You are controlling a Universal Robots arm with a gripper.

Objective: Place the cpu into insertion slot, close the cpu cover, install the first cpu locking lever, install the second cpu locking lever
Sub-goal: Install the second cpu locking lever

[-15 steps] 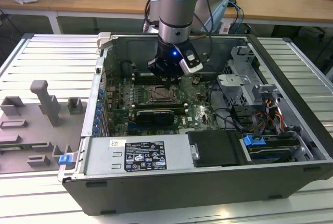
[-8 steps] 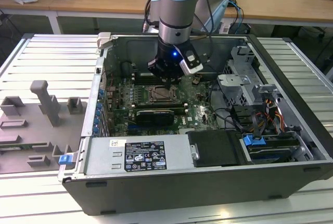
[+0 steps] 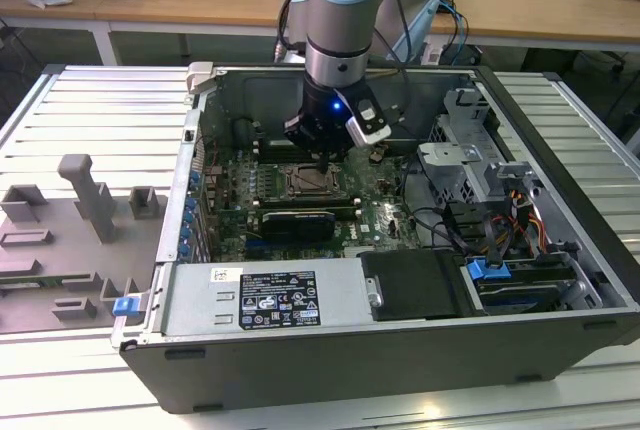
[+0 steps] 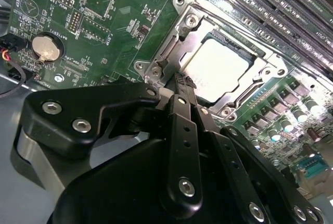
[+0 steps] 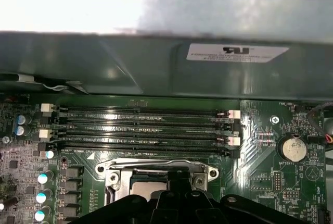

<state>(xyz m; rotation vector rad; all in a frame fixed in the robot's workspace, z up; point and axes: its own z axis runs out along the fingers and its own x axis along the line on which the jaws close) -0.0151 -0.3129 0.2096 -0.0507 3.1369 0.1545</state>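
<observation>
Hanging over the middle of the open computer case (image 3: 560,250), the gripper (image 3: 318,150) sits low above the green board (image 3: 230,190), its tip just at the chip socket (image 3: 310,182). In the exterior view the socket lies at about 6 o'clock from the gripper, nearly touching it, with the long black card (image 3: 292,222) further on at 6 o'clock.

In the second wrist view the black fingers (image 4: 183,104) are drawn together into one narrow point, clenched with nothing visibly between them, and that point (image 4: 185,82) rests at the edge of the socket (image 4: 229,62), by the metal frame. The chip (image 4: 216,67) lies flat inside the socket, its pale metal top showing through the square cut-out. The silver cover (image 4: 177,39) is down flat around it, framing the chip on all sides. A thin wire lever (image 4: 161,57) runs along the frame's edge nearest the fingertip; whether it is hooked home I cannot tell.

A round coin battery (image 4: 46,47) sits on the board at about 9 o'clock from the socket in the second wrist view, well apart from it. In the first wrist view the memory slots (image 5: 140,127) run in rows just beside the cover (image 5: 156,169), at 12 o'clock from it, and the chip (image 5: 148,187) shows beneath the frame, partly hidden by the gripper's black body.
</observation>
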